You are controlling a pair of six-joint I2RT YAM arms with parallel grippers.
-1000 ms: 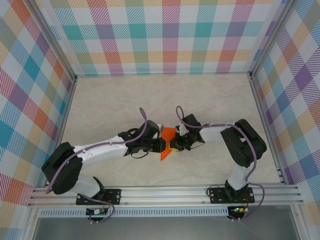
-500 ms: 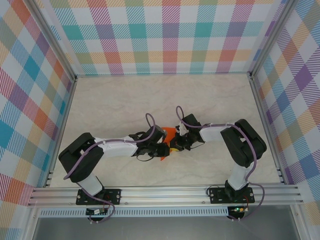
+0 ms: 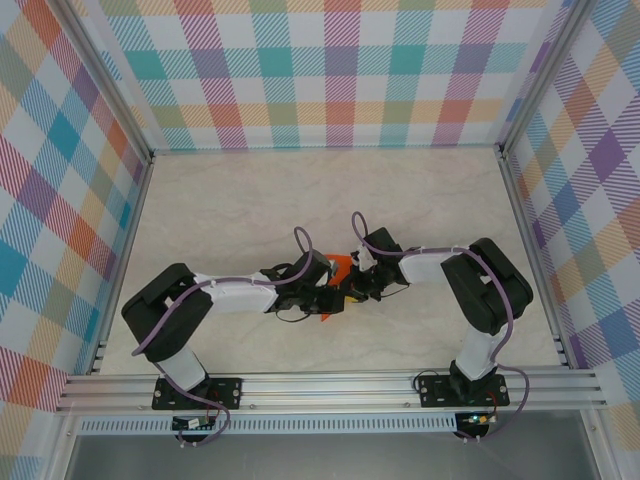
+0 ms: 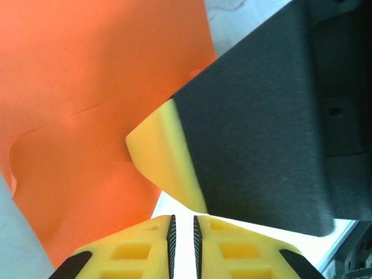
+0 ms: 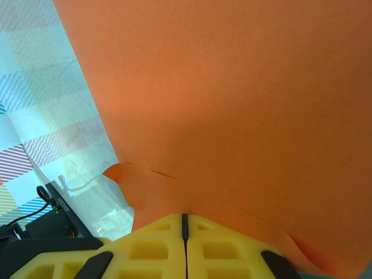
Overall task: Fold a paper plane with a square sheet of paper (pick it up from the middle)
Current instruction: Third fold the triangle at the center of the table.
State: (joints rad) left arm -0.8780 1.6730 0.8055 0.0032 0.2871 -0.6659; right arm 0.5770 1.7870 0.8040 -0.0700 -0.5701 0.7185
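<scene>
Over marbled table, one orange paper sheet: right pincer clenched on it, left pincer state unclear.

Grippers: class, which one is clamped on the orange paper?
The right gripper: the orange paper runs out from between its closed jaws. The left gripper shows a narrow, empty gap.

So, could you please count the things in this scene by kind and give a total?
Thin bright orange paper sheet, partly folded: 1
Yellow-fingered two-finger robot grippers: 2, the left gripper and the right gripper
Total: 3
</scene>
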